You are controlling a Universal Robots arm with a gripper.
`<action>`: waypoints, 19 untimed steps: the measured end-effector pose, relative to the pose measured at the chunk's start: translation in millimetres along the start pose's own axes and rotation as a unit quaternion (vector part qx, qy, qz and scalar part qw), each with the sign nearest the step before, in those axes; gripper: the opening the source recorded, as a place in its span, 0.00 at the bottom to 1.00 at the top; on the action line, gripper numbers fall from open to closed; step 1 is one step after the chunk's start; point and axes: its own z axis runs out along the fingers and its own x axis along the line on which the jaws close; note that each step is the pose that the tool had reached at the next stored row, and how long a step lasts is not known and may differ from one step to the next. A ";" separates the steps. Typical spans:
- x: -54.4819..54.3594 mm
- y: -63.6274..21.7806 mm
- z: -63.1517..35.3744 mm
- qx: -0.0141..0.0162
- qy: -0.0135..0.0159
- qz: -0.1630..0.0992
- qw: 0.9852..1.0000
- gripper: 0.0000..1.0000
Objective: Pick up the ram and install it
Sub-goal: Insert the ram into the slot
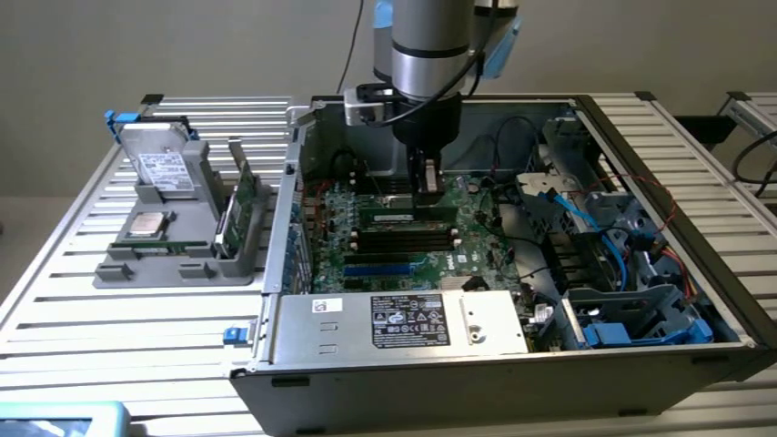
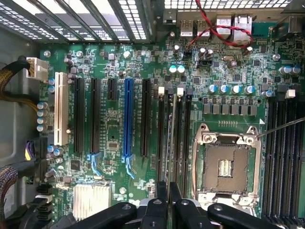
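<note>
At motherboard point(image 2: 112, 129) memory slots point(image 2: 161, 133) | ram point(image 1: 407, 217) upright, top edge pinched between narrowed jaws

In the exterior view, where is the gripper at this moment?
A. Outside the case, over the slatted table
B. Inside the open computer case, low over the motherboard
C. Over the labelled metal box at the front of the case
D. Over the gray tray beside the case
B: the gripper reaches down into the open computer case, low over the motherboard and right by the ram.
</note>
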 end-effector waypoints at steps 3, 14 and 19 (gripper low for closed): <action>2.2 -0.1 0.9 0.000 0.000 0.000 1.000 0.14; 2.8 0.2 12.2 0.000 0.000 0.000 1.000 0.14; 2.5 0.3 17.0 0.000 0.000 0.000 1.000 0.14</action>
